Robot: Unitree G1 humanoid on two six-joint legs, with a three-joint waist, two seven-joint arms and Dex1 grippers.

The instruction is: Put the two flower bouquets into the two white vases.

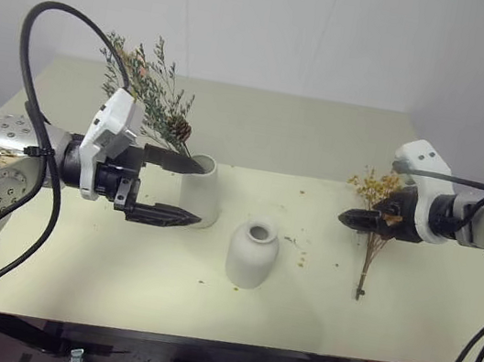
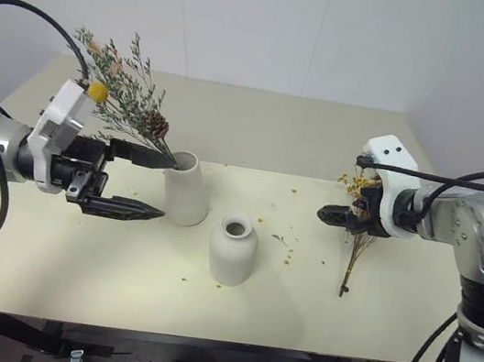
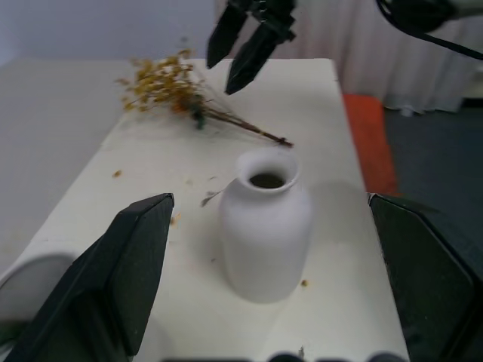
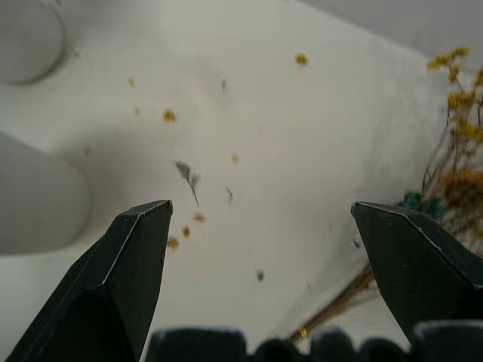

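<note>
grey-green pinecone bouquet [image 1: 150, 91] sits in the tall cone vase [image 1: 202, 191], so i bring my wide-open right gripper [image 1: 354, 218] over the mustard-yellow bouquet [image 1: 371, 231] lying right of the empty narrow-neck vase [image 1: 253, 253]; left gripper [image 1: 180, 191] gapes empty.

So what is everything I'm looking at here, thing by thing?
Table: one, pale cream, carrying everything.
Tall vase: one, white, left of middle, holding the green bunch.
Green bunch: one, grey-green with a brown pinecone, standing in the tall vase.
Short vase: one, white, middle, nothing in it.
Yellow bunch: one, mustard yellow, lying on the table at right.
Crumbs: several, yellow-brown, scattered.
Left hand: black fingers open beside the tall vase.
Right hand: open above the yellow bunch.
</note>
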